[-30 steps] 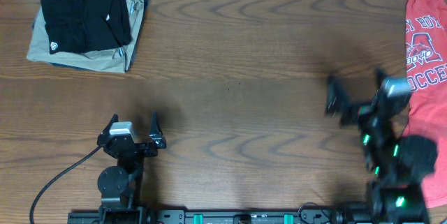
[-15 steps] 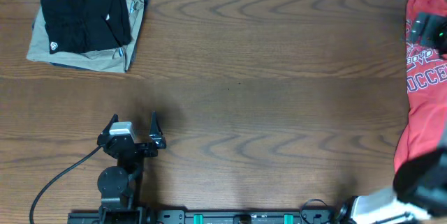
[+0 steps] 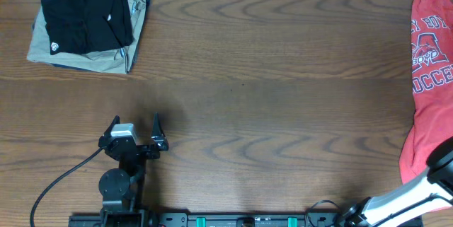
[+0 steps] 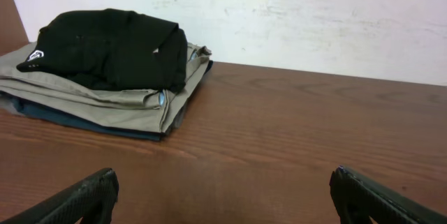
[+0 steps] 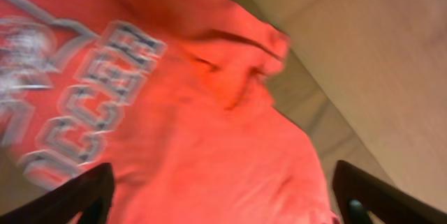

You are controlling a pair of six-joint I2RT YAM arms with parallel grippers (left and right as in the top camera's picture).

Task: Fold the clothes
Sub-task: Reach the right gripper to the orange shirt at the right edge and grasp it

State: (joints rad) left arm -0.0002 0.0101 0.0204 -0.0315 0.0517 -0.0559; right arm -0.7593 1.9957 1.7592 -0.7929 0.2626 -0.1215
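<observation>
The clothes, a red-orange T-shirt (image 3: 430, 107) with white-and-blue lettering, lie spread at the table's right edge, partly cut off by the overhead view. In the right wrist view the T-shirt (image 5: 209, 112) fills most of the picture, blurred and rumpled. My right gripper (image 5: 223, 206) hovers over it, open, with only cloth showing below between its two dark fingers. Overhead, only a pale link of the right arm (image 3: 414, 199) shows at the bottom right corner. My left gripper (image 3: 134, 122) stands open over bare wood near the front left; its fingers (image 4: 77, 199) hold nothing.
At the back left lies a folded black garment (image 3: 85, 22) on a folded khaki garment (image 3: 131, 54), also seen from the left wrist as a pile (image 4: 105, 63) against a pale wall. A black cable (image 3: 56, 181) trails from the left arm's wrist. The brown wooden table (image 3: 269, 78) spans between.
The right arm has swung from beside the T-shirt's left edge out past the right border of the overhead view. The left arm has not moved.
</observation>
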